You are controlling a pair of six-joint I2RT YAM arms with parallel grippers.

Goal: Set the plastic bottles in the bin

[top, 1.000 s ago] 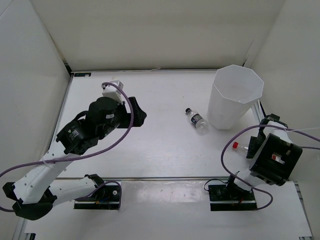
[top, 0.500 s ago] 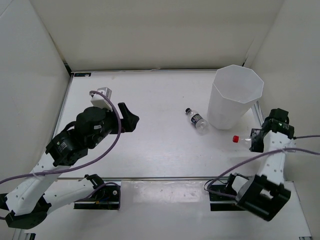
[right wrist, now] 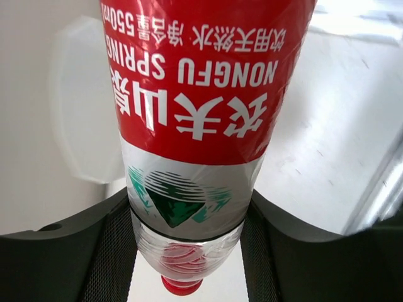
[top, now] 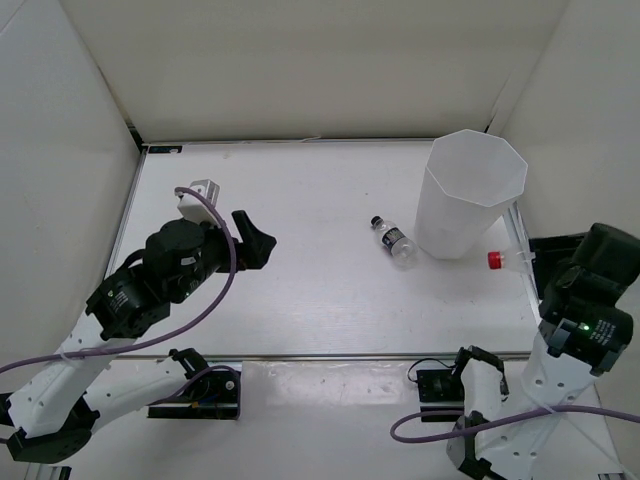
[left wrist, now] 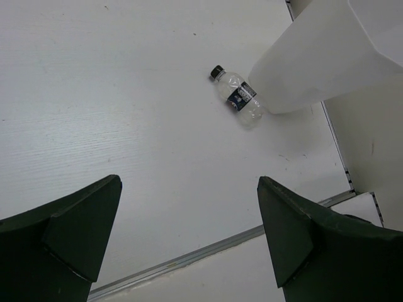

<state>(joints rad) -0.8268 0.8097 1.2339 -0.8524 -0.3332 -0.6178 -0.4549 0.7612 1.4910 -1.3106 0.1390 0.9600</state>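
Over the white table, my right gripper clamps the red-capped bottle, left gripper wide; I'd clear the bin rim before releasing.

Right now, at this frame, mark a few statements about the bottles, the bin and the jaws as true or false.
1. The tall white translucent faceted plastic bin stands upright. True.
2. The right jaws grip the clear plastic bottle with red cap and red label. True.
3. The small clear plastic bottle with black cap stands upright. False: it lies on its side beside the bin.
4. The left jaws hold a bottle. False: they are open and empty.
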